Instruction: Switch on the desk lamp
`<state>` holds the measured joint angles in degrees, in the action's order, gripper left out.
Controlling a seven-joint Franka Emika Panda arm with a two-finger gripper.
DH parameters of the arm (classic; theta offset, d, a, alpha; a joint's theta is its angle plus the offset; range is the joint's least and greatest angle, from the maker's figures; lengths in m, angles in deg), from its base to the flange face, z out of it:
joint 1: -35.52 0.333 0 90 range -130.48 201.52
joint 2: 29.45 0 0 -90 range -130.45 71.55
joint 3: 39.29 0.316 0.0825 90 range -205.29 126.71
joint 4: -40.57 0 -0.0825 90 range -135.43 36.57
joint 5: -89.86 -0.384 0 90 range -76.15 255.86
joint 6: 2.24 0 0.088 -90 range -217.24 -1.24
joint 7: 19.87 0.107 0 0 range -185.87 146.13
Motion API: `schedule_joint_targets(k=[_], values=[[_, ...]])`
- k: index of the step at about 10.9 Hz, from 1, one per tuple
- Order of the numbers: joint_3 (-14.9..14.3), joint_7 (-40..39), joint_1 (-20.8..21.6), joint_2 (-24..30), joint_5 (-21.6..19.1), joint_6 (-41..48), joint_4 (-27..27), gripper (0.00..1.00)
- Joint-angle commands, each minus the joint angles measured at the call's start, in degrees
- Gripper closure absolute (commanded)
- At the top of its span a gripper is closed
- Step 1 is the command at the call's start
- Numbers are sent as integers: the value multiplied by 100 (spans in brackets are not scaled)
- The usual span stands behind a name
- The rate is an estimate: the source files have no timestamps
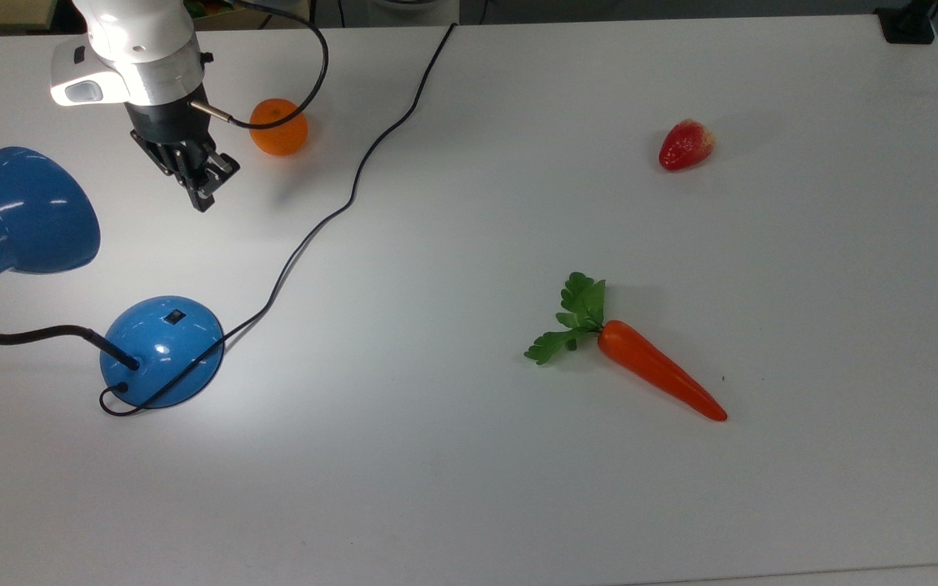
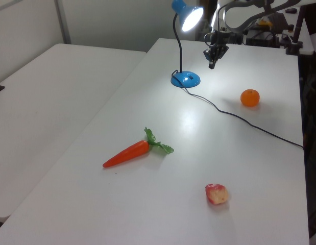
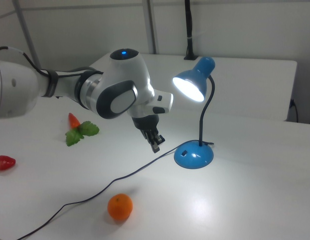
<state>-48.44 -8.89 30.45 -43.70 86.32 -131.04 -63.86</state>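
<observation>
The desk lamp [image 1: 161, 350] is standing on the white table [image 1: 518, 488], at the top view's left. Its round blue base is sitting flat, and a small black switch [image 1: 175, 314] is showing on top of the base. The black neck is bending up to the blue shade [image 3: 191, 86], and the shade is glowing bright in the right view and the left view. A patch of light is lying on the table beside the base. A thin black cord [image 1: 355, 187] is running from the base across the table to the far edge.

The gripper [image 1: 204, 195] is hanging in the air above the table, apart from the lamp base and near the orange [image 1: 278, 127]. Its two fingers are pressed close together and are pinching nothing.

A carrot [image 1: 656, 376] with green leaves is lying in the middle of the table. A strawberry [image 1: 685, 145] is lying at the top view's right, well apart from the lamp.
</observation>
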Motion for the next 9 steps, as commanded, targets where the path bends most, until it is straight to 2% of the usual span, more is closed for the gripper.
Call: schedule_joint_targets(k=[1,6,9], values=[[18,-193,77,422,2,688,-95,100],[19,-948,279,1300,-191,2322,-95,100],[10,-1221,568,1662,-192,2966,-138,90]])
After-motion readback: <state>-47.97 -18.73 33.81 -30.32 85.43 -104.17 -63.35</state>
